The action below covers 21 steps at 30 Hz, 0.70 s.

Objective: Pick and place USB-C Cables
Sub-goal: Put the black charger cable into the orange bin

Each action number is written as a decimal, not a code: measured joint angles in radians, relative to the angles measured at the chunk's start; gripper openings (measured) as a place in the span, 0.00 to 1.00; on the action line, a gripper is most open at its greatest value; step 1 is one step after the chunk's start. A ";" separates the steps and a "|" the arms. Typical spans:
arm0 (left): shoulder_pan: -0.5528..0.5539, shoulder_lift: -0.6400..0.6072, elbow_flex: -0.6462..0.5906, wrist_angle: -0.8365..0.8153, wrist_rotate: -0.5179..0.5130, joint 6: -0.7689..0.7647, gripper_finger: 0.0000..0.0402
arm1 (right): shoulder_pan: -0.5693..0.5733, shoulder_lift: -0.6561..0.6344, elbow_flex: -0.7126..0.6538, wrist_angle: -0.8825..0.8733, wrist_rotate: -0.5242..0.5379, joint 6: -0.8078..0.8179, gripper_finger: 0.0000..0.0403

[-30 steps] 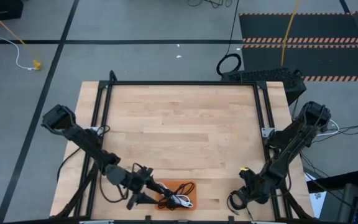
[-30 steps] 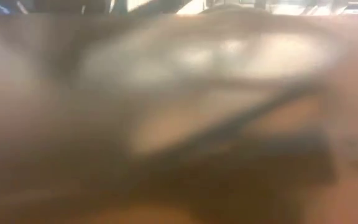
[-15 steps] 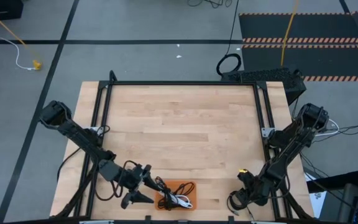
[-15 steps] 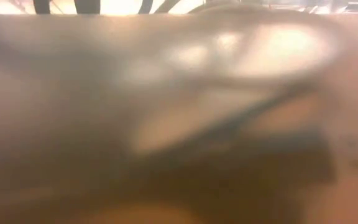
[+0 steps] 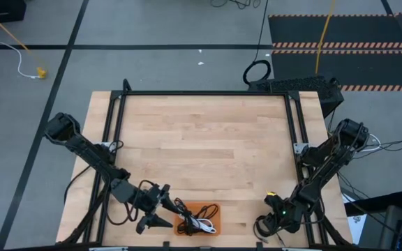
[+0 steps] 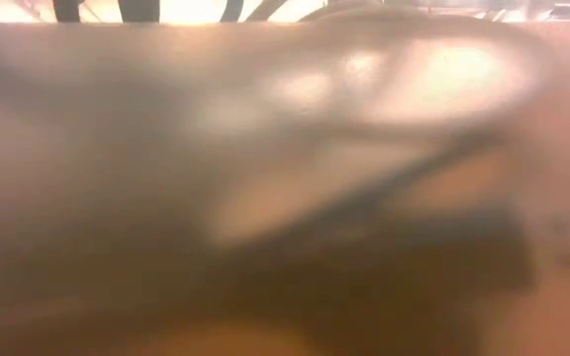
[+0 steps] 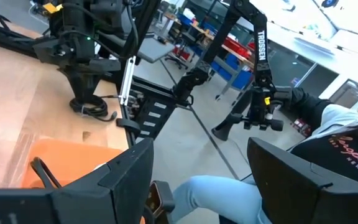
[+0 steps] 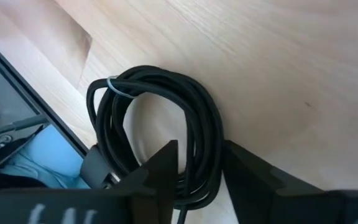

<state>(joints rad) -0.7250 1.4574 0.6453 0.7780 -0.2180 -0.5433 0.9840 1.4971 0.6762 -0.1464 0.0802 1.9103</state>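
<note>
Orange tray (image 5: 202, 210) (cables (image 5: 195, 217) inside) beside left fingers (image 5: 160, 222)

orange tray (image 5: 202, 211), black cable coil (image 8: 160, 134), pale wood table (image 5: 201, 139)

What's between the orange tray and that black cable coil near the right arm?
Nothing: in the high view, only bare wooden table separates the orange tray from the black cable coil under the right tool.

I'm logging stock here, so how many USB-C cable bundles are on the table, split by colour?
Black cables: 3 (apparently two in the orange tray, one at the right gripper)
White cable: 1 (in the tray)
Total: 4
</note>
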 joint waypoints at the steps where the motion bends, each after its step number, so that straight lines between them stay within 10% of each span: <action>1: 0.000 0.000 0.000 0.000 0.000 0.005 0.65 | 0.000 0.000 0.000 0.000 0.000 -0.010 0.26; 9: 0.000 0.000 0.000 0.000 0.002 0.018 0.65 | -0.002 0.002 0.001 0.009 0.061 -0.040 0.03; 21: 0.009 0.000 0.000 -0.020 0.004 0.015 0.64 | -0.003 0.002 0.001 0.053 0.222 -0.121 0.01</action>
<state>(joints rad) -0.7158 1.4578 0.6449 0.7578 -0.2138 -0.5283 0.9815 1.4986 0.6769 -0.0932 0.3023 1.7889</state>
